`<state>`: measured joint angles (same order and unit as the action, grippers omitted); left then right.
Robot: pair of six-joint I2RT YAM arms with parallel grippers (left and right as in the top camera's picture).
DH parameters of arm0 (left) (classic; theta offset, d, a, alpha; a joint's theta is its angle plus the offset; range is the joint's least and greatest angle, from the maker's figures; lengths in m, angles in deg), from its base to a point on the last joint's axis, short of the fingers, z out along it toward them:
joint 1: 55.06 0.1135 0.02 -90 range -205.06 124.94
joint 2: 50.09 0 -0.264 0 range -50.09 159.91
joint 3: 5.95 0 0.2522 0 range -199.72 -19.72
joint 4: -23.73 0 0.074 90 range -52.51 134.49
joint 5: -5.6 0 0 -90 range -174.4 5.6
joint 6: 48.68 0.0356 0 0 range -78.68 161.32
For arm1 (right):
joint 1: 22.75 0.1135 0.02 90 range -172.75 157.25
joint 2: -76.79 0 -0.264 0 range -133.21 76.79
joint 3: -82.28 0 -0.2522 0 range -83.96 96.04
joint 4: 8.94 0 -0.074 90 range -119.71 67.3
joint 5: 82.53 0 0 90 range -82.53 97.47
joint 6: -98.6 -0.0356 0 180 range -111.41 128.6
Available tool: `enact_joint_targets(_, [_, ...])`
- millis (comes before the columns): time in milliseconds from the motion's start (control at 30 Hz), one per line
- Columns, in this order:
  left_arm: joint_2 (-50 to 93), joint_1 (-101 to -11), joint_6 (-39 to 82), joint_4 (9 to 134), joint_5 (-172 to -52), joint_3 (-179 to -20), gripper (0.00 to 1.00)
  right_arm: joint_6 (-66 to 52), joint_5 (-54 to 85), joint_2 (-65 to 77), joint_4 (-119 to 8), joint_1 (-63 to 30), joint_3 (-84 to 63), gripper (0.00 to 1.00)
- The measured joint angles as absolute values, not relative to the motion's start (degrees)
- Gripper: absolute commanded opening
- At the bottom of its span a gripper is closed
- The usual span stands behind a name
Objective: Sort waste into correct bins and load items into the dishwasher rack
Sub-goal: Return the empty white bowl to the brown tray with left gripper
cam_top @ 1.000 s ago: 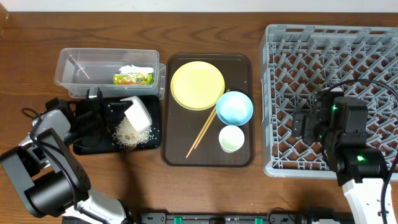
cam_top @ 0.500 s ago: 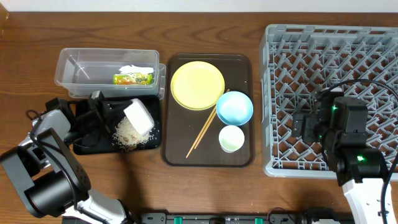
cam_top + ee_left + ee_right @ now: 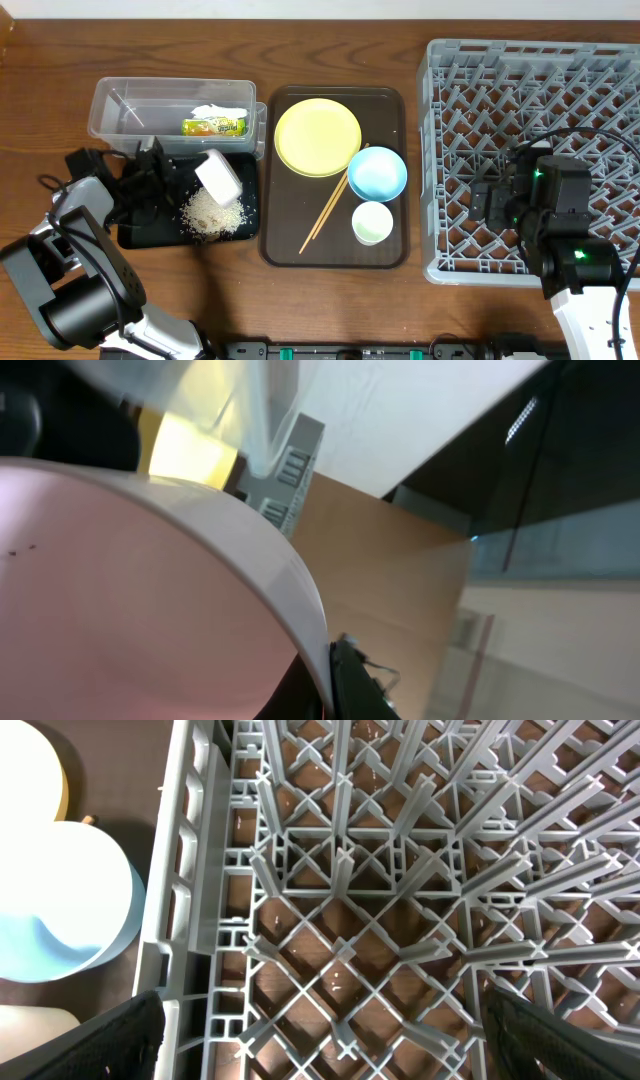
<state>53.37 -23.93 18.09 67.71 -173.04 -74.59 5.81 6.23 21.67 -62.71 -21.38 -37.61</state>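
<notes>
Rice (image 3: 210, 212): one loose white heap, lying on the black tray (image 3: 150, 236), a few grains scattered round its edge.

White bowl (image 3: 219, 177): off the tray, tipped on its side just above the heap. The left gripper (image 3: 190, 172) pinches it by the rim. In the left wrist view the bowl's pale inside fills most of the picture, with one dark finger (image 3: 347, 682) tight against the rim.

Bins: two, one behind the other. The clear tub (image 3: 165, 112) sits behind the black tray and holds one crumpled white thing and one yellow-green packet.

Brown serving tray (image 3: 285, 225), middle of the table (image 3: 330, 40), carries:
- one yellow plate (image 3: 317, 137) at the far end
- one light blue bowl (image 3: 377, 172), its edge touching the plate
- one small pale cup (image 3: 372, 222), just beside the blue bowl on the near side
- two chopsticks (image 3: 330, 205), lying together on a slant, upper ends running under the blue bowl's rim

That makes two bowls in all.

Rack (image 3: 530, 90): one grey crate on the right, pegs upright, none of the dishes in it.

Right gripper (image 3: 490, 203) hangs over the near left part of the rack. Its fingers (image 3: 120, 1040) are spread wide, one in each lower corner of the right wrist view, nothing between them but lattice.
</notes>
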Motion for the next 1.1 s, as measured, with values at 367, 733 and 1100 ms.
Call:
enact_joint_targets(367, [53.33,-24.04,20.93,67.77,-173.0,-74.59,0.06,5.81,6.23,21.67,-62.74,-21.38,-37.61,0.99])
enact_joint_targets(733, [37.5,-37.56,23.69,68.12,-162.11,-74.54,0.06,5.81,6.23,21.67,-62.74,-21.38,-37.61,0.99])
enact_joint_targets(1100, [30.9,-69.04,25.04,68.32,-121.88,-74.54,0.06,5.81,6.23,21.67,-62.74,-21.38,-37.61,0.99])
